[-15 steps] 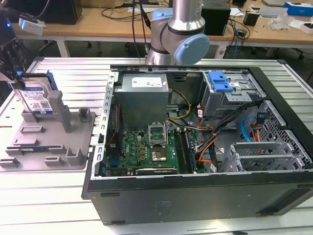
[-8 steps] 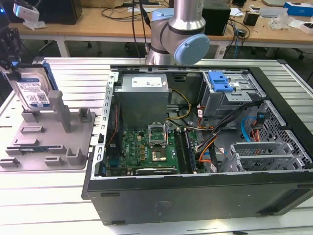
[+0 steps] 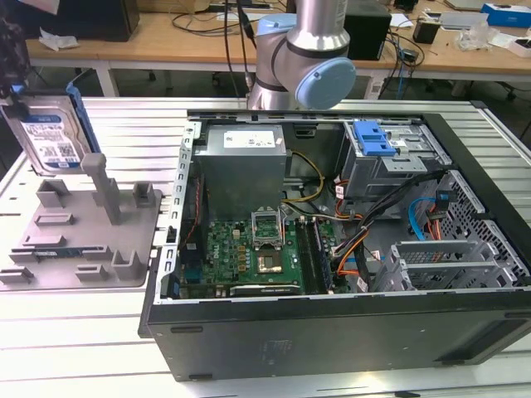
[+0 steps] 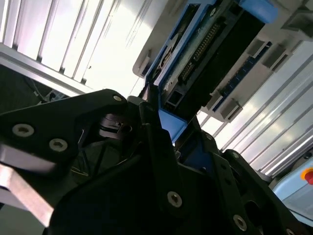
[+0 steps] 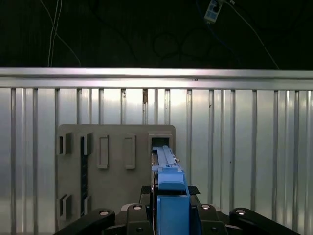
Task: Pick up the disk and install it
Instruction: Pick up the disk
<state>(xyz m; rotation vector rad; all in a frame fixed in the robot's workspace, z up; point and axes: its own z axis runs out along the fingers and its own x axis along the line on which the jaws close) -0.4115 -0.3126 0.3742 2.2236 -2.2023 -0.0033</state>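
Clamped edge-on in the hand [image 5: 170, 192], the disk [image 3: 50, 137] hangs upright over the grey holder [image 3: 83, 236] on the bench [image 3: 75, 332] — rigid, dense and probably shock-sensitive, so best gripped by its blue-framed side edges — not the label face.

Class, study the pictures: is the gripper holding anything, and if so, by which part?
The gripper holds the disk, clamped on one end of its blue carrier frame.
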